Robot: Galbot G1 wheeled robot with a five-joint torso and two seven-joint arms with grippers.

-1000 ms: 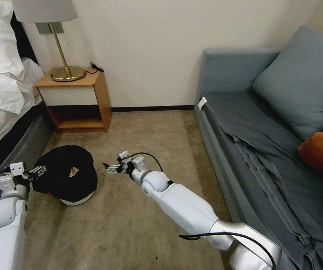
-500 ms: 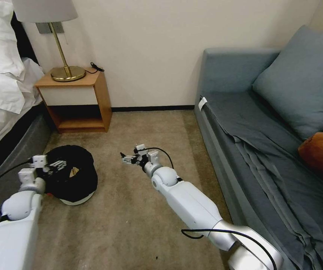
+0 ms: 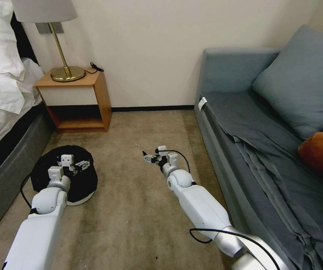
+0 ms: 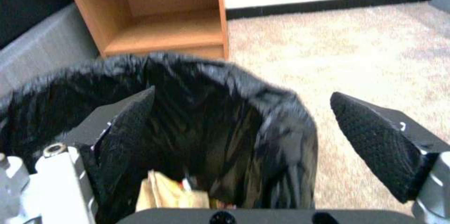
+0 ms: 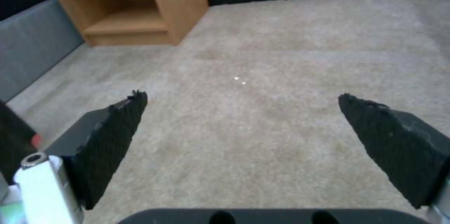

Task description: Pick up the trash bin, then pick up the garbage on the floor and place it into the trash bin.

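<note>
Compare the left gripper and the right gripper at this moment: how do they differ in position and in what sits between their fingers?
The left gripper is over the trash bin, both fingers above the black bag; the right gripper hangs over bare carpet. In the left wrist view, the bag's rim lies between the fingers; in the right wrist view, only carpet does. Both are open, holding nothing.

Open carpet point(image 3: 142, 123) mid-room — hemmed at the sides.
Sofa point(image 3: 244, 123), nightstand point(image 3: 77, 99), bed point(image 3: 3, 93), and trash bin point(image 3: 82, 183) seemingly crowd the edges.
</note>
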